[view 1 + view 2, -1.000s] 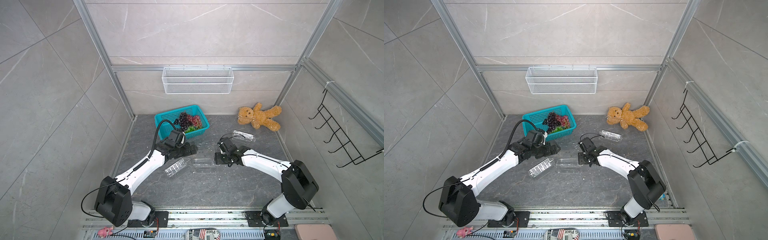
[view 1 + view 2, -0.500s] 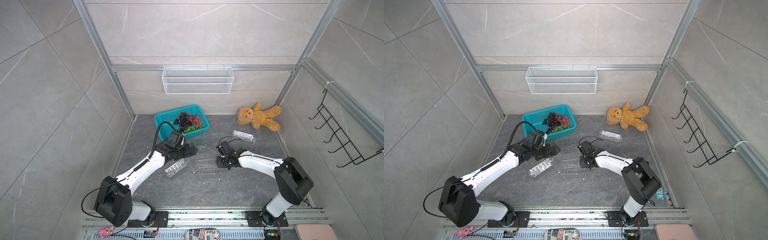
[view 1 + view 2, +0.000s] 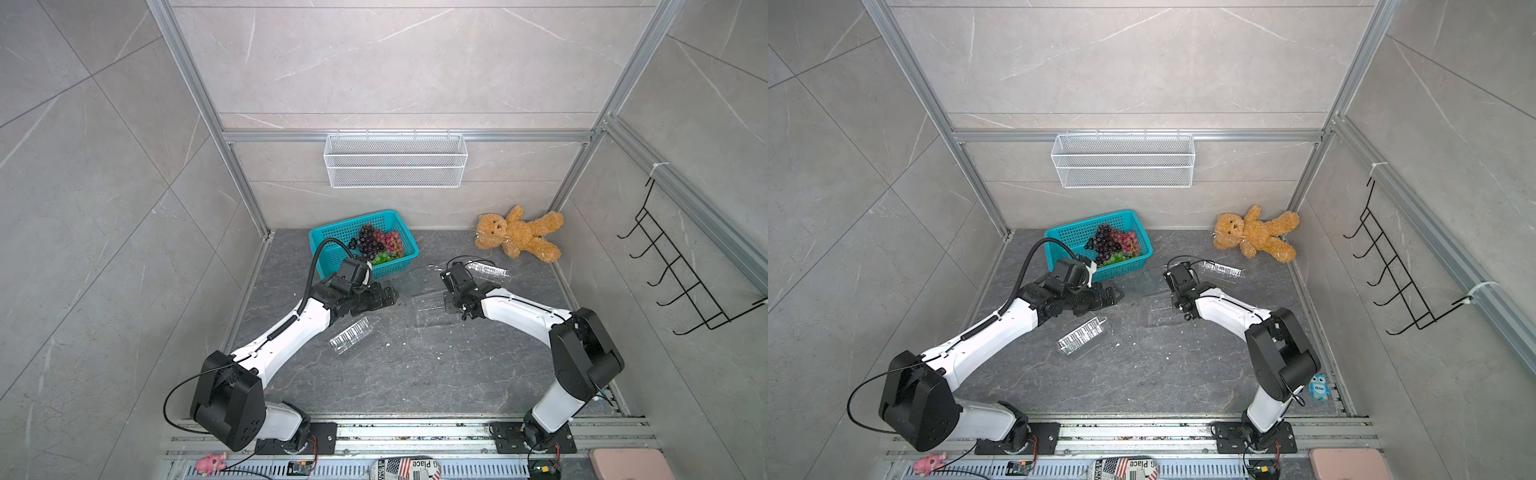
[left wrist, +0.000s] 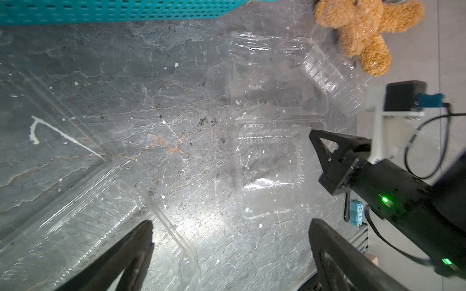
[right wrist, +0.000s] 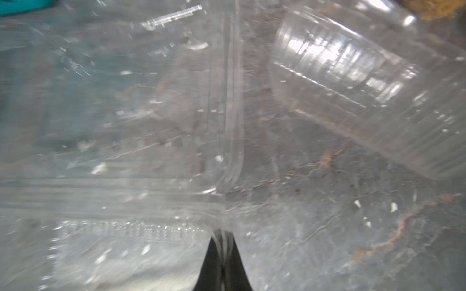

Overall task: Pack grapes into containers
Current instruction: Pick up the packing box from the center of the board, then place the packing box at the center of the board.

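Note:
The grapes (image 3: pixel 376 244) (image 3: pixel 1113 245), dark, reddish and green bunches, lie in the teal basket (image 3: pixel 328 249) (image 3: pixel 1059 245). Three clear ribbed containers rest on the floor. The middle container (image 3: pixel 430 309) (image 3: pixel 1158 311) (image 4: pixel 269 171) lies with its lid folded back. My right gripper (image 3: pixel 448 302) (image 3: pixel 1177 306) (image 5: pixel 222 239) is shut on that container's rim. My left gripper (image 3: pixel 386 297) (image 3: pixel 1111 296) (image 4: pixel 232 224) stands wide open and empty, just in front of the basket. A second container (image 3: pixel 351 336) (image 3: pixel 1081 336) (image 4: pixel 75 226) lies beside it. The third container (image 3: pixel 486 269) (image 3: pixel 1221 270) (image 5: pixel 353 83) lies behind the right wrist.
A brown teddy bear (image 3: pixel 517 237) (image 3: pixel 1254 237) (image 4: pixel 365 30) lies at the back right corner. A white wire basket (image 3: pixel 395 160) hangs on the back wall and a black hook rack (image 3: pixel 681 282) on the right wall. Walls close in three sides.
My right gripper has shut on the rim of the middle container, whose lid now lies folded back. The left arm has hardly moved.

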